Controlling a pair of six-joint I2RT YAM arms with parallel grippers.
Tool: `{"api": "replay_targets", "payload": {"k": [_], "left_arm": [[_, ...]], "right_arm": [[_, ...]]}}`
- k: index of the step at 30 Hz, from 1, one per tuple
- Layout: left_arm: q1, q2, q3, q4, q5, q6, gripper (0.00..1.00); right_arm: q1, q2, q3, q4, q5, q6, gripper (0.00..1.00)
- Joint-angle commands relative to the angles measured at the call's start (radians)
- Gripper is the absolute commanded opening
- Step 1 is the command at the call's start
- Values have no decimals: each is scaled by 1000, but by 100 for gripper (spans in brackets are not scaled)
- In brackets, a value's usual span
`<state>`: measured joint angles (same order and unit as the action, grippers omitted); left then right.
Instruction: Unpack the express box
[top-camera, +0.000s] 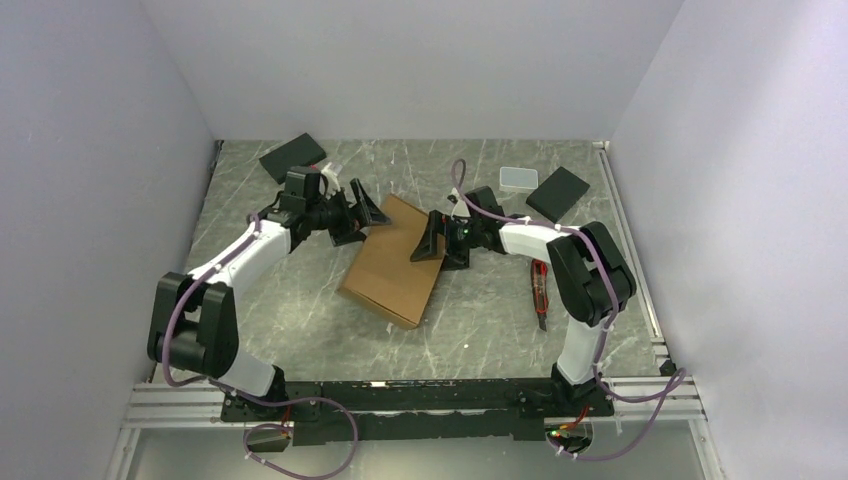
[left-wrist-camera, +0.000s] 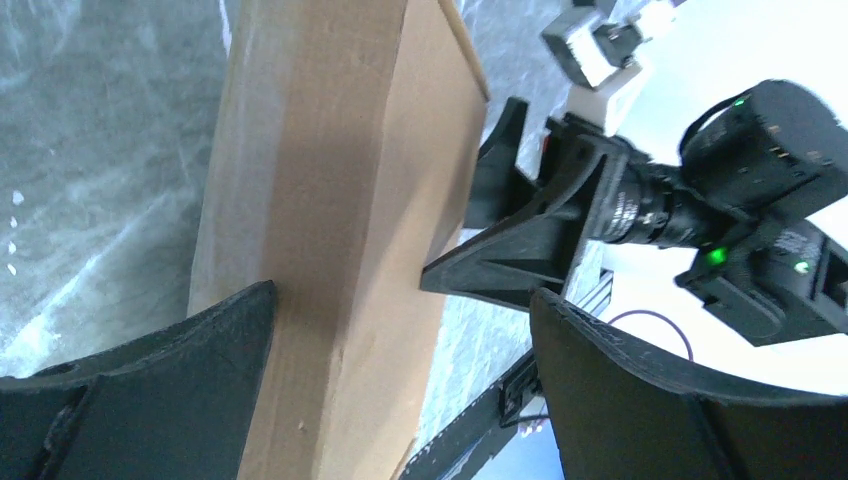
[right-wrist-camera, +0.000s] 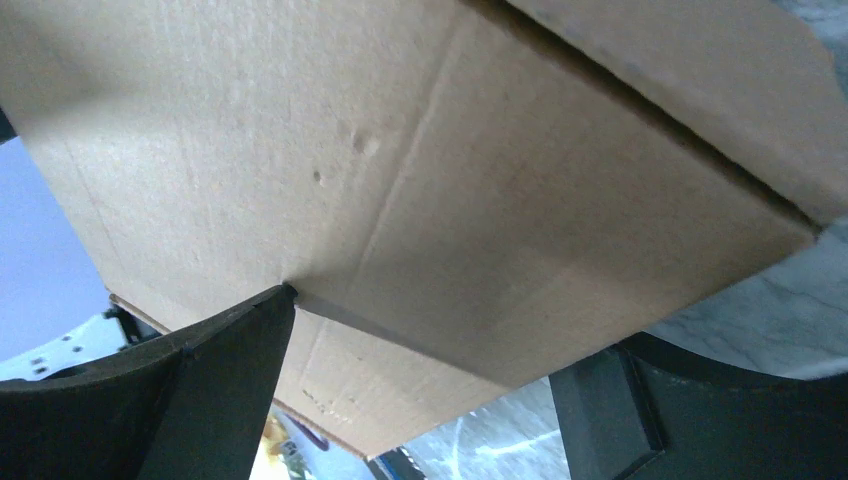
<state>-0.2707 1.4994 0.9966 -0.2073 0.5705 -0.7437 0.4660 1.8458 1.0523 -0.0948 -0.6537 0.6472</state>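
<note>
The express box (top-camera: 392, 262), a flat brown cardboard mailer, lies slanted in the middle of the table. My left gripper (top-camera: 362, 215) is at its far left corner, open. In the left wrist view the box edge (left-wrist-camera: 330, 200) runs up between the wide jaws (left-wrist-camera: 402, 290); one finger (left-wrist-camera: 150, 400) lies against the box side, the other stands well off it. My right gripper (top-camera: 432, 240) is at the box's right edge, open. In the right wrist view the box (right-wrist-camera: 420, 170) fills the frame above the jaws (right-wrist-camera: 425, 330); one fingertip (right-wrist-camera: 250, 340) touches a flap edge.
Two flat black blocks lie at the back, one at the left (top-camera: 292, 156) and one at the right (top-camera: 557, 193). A small white-grey case (top-camera: 518, 179) sits beside the right block. A red and black tool (top-camera: 540, 290) lies by the right arm. Walls close in on three sides.
</note>
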Motion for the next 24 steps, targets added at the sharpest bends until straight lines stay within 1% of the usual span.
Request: {"api": "replay_targets", "payload": {"k": [1, 5, 8, 12, 15, 19, 22, 24], "left_arm": [[-110, -79, 86, 21, 211, -130, 96], [-139, -88, 72, 56, 193, -165, 97], [-158, -83, 49, 96, 187, -192, 97], [-198, -72, 48, 119, 172, -209, 97], [-230, -63, 57, 124, 154, -215, 97], [-269, -44, 77, 118, 137, -211, 97], [-293, -35, 79, 117, 126, -212, 97], [-303, -29, 74, 123, 126, -213, 97]], "right_arm": [[34, 24, -15, 326, 4, 162, 95], [28, 12, -117, 508, -12, 265, 98], [3, -7, -181, 575, -8, 307, 100], [-67, -46, -283, 666, -32, 344, 100], [-109, -74, -314, 640, -52, 326, 100], [-128, -106, -356, 627, -72, 306, 100], [-134, -141, -373, 573, -67, 276, 100], [-135, -174, -376, 508, -42, 238, 100]]}}
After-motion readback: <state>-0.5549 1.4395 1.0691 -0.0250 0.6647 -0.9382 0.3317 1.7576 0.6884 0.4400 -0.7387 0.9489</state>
